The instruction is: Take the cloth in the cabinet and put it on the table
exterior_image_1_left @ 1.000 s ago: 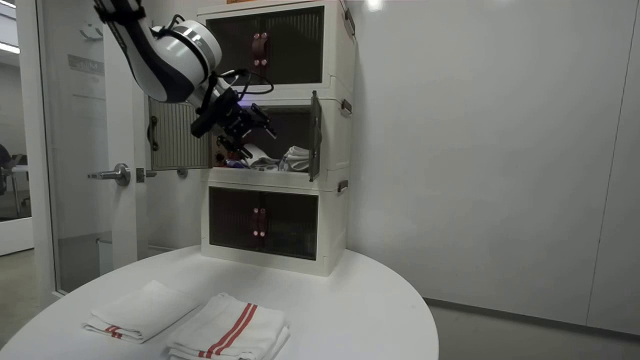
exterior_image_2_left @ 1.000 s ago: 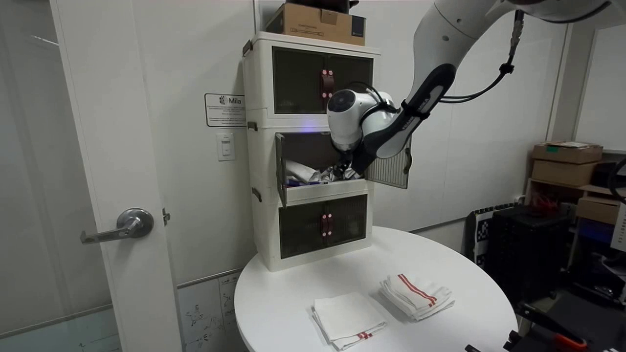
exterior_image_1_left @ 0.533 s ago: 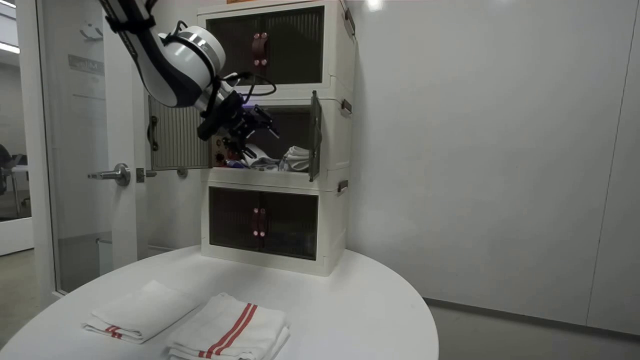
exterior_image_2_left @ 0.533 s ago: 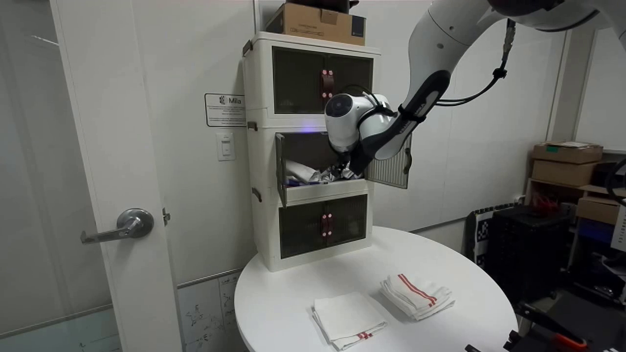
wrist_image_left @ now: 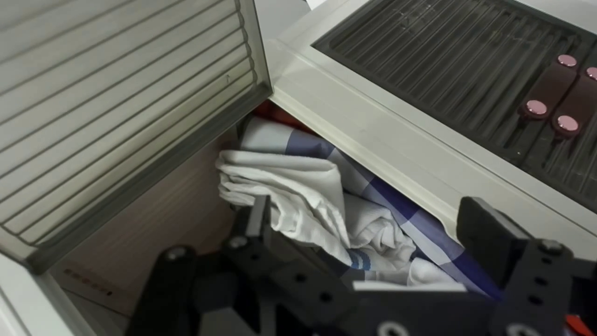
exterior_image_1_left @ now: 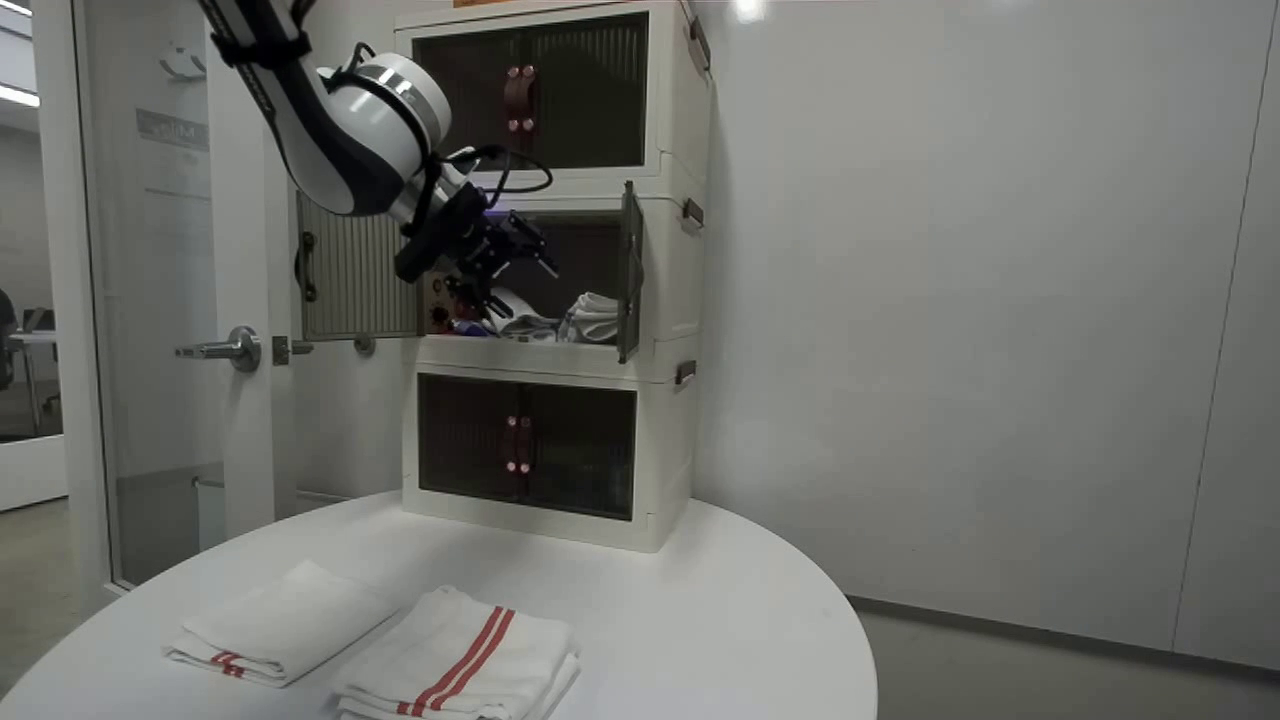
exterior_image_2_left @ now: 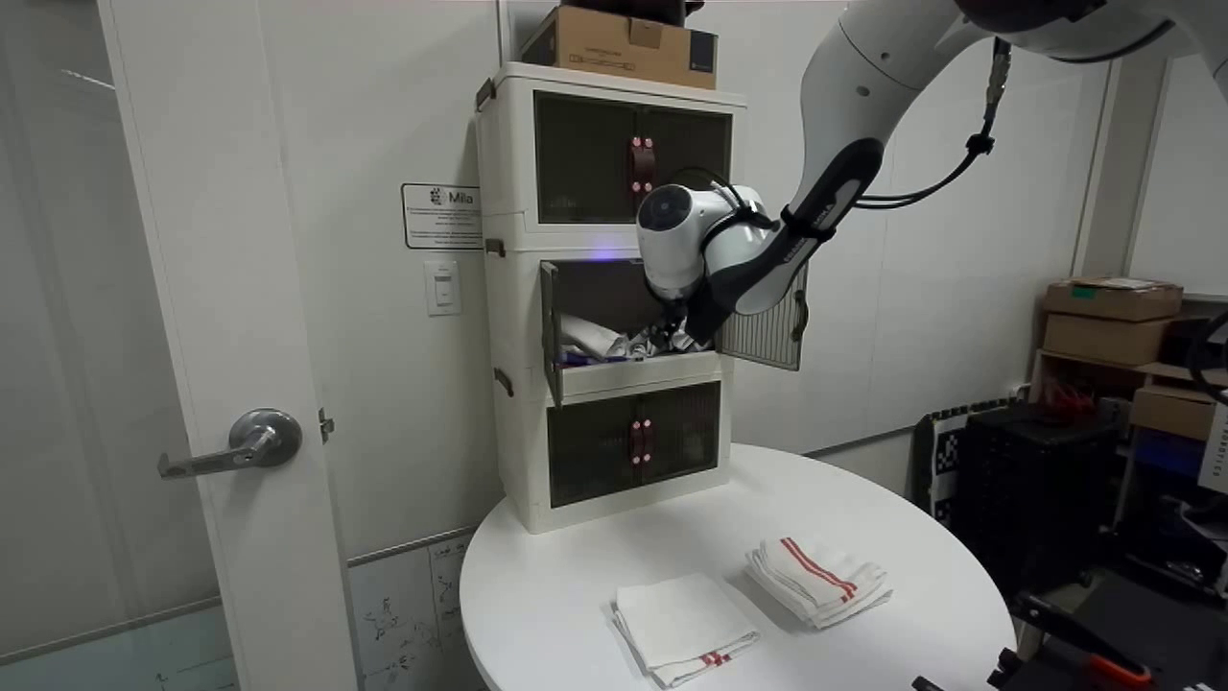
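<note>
Your tool [wrist_image_left: 371, 228] hangs, spread wide, at the open middle section of the cabinet [exterior_image_1_left: 672, 280]. In the wrist view you see the folded white cloth [wrist_image_left: 289, 186] lying inside, near an open door [wrist_image_left: 135, 102] and beside a checked cloth [wrist_image_left: 392, 198]; you cannot tell whether the tool touches it. On your counter [exterior_image_1_left: 720, 620], a red-striped towel [exterior_image_1_left: 285, 620] lies just beside a similar towel [exterior_image_1_left: 455, 655].

Bold on the wall sign [exterior_image_2_left: 442, 216] in an exterior view stood "Mila", the finer lines a blur – and there, along the arm's dark strip [exterior_image_2_left: 794, 250], ran what looked like "FRANKA" and, down the white panel [exterior_image_2_left: 1213, 451] at the edge, "ROBOTICS", while the cardboard box [exterior_image_2_left: 619, 46] carried print too small to read
</note>
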